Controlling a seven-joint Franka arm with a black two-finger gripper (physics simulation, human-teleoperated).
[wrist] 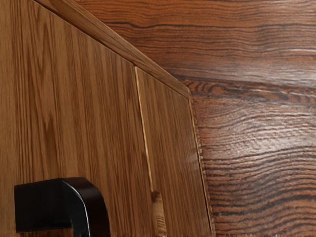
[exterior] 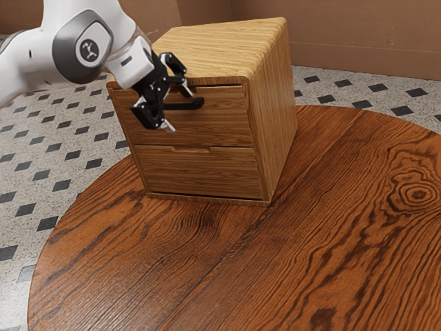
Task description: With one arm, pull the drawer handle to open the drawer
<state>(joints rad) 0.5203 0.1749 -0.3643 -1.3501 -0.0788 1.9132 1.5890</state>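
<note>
– Watching that gripper [exterior: 178, 109]? Its jaws are spread wide, one finger above the black handle [exterior: 194, 105] and one below, and I don't see them pinching anything yet

– I see it. The handle sits on the front of the top drawer [exterior: 213, 121] of that small wooden cabinet [exterior: 272, 89], and the drawer looks shut, or near enough. In the wrist view the handle [wrist: 74, 202] is right under the hand, well above the seam with the lower drawer [wrist: 170, 163]

– So what worries you?

– If the arm [exterior: 41, 48] pulls with the jaws apart like that, I'd expect the fingers to slip off the bar and the drawer not to budge. The hand also seems to straddle one end of the bar, not its middle. An off-centre pull could skew the drawer in its runners and jam it

– And the cabinet looks to be just standing on the round table [exterior: 310, 241]

– That's my other fear. With a stiff drawer and a hard tug, the whole cabinet might slide toward the table's edge or tip forward instead of opening. The hand comes in tilted too, so a pull that isn't square to the front could pry at the handle
</note>
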